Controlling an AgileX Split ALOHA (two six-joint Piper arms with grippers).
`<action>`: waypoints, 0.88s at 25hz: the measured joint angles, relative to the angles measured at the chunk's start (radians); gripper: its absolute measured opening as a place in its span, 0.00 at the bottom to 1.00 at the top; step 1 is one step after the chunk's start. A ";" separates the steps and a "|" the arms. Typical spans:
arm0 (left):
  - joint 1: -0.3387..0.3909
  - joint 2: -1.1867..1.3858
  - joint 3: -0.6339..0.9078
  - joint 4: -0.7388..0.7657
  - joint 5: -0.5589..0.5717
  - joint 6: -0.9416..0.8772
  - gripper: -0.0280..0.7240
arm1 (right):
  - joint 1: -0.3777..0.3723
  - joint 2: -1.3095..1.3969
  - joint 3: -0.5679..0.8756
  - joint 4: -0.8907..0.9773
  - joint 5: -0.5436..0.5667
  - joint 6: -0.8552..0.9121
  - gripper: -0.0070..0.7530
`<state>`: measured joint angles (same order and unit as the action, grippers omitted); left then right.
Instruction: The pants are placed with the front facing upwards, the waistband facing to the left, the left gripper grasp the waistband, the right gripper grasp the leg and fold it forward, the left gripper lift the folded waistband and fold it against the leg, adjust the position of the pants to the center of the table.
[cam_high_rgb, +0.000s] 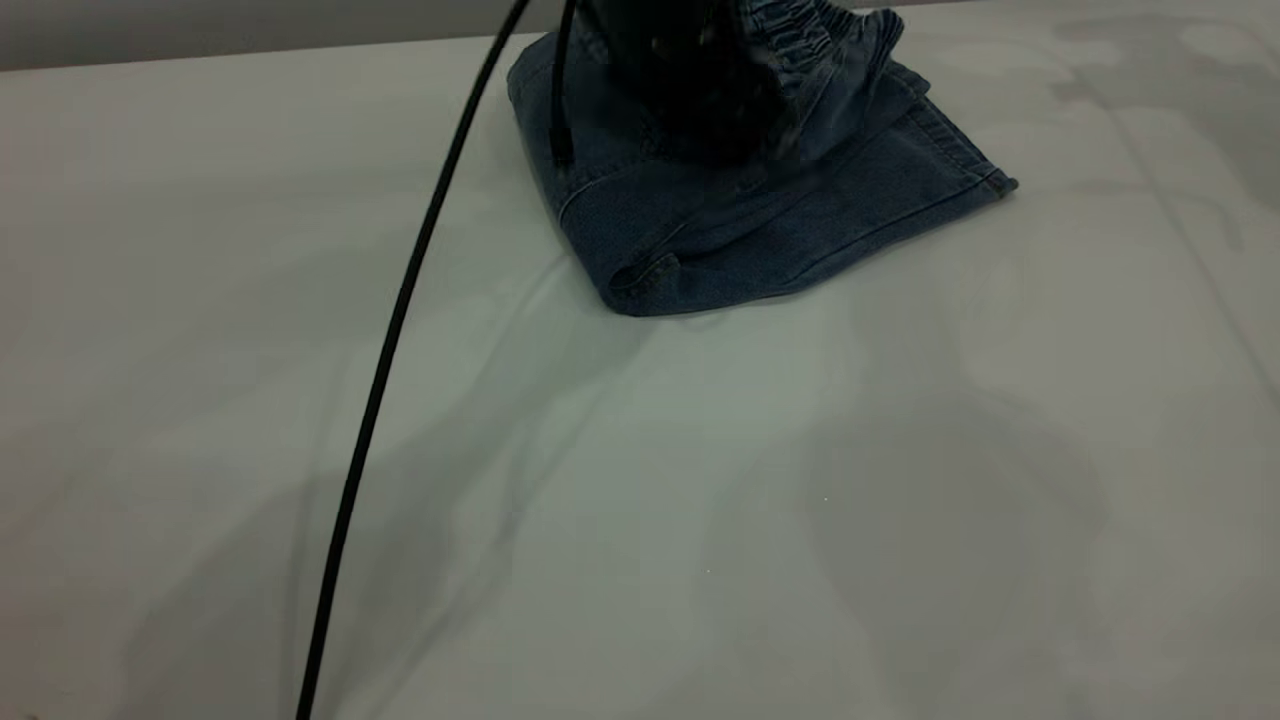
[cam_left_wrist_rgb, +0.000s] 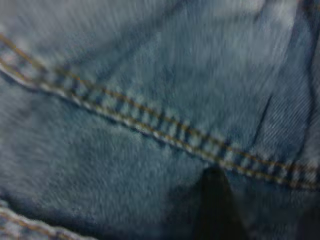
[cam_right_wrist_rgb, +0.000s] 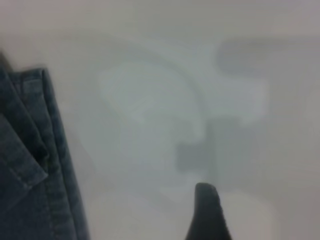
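While the near half of the plain pale grey table (cam_high_rgb: 640, 520) carries only soft shadows, a thin black cable (cam_high_rgb: 400, 330) crosses it, running from the near edge up and away to the top of the exterior view.

Farther back, right of centre, lie the short blue denim pants (cam_high_rgb: 760, 230), folded into a compact bundle. A rounded fold edge faces near; a stitched leg hem points right. The gathered elastic waistband (cam_high_rgb: 830, 40) sits raised at the far side of the bundle, partly cut off by the frame edge.

Over the far middle of the bundle stands a dark bulky mass, the black left gripper (cam_high_rgb: 700, 90). Its upper body is cut off and its fingers cannot be made out there. From the left wrist view, denim with a tan double-stitched seam fills the frame at very close range; one tapered black fingertip (cam_left_wrist_rgb: 215, 210) shows against the cloth. Whether the fingers are clamped on fabric cannot be told.

From the right wrist view, one dark pointed fingertip (cam_right_wrist_rgb: 207, 215) of the right gripper shows above bare table, with the pants' hemmed edge off to one side. Its second finger is out of frame; finger state cannot be told.
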<state>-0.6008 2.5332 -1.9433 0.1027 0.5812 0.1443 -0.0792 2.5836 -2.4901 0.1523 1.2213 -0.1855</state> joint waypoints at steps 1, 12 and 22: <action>0.000 0.010 0.000 0.002 0.013 0.000 0.63 | 0.000 0.000 0.000 0.004 0.000 0.000 0.57; 0.000 0.017 -0.001 0.001 0.089 0.141 0.63 | -0.001 0.000 0.000 0.003 0.000 -0.001 0.57; -0.011 0.014 -0.001 -0.003 0.237 0.330 0.63 | -0.001 0.000 0.000 0.003 0.000 -0.002 0.57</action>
<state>-0.6118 2.5475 -1.9443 0.0996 0.8186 0.4740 -0.0801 2.5836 -2.4901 0.1555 1.2213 -0.1874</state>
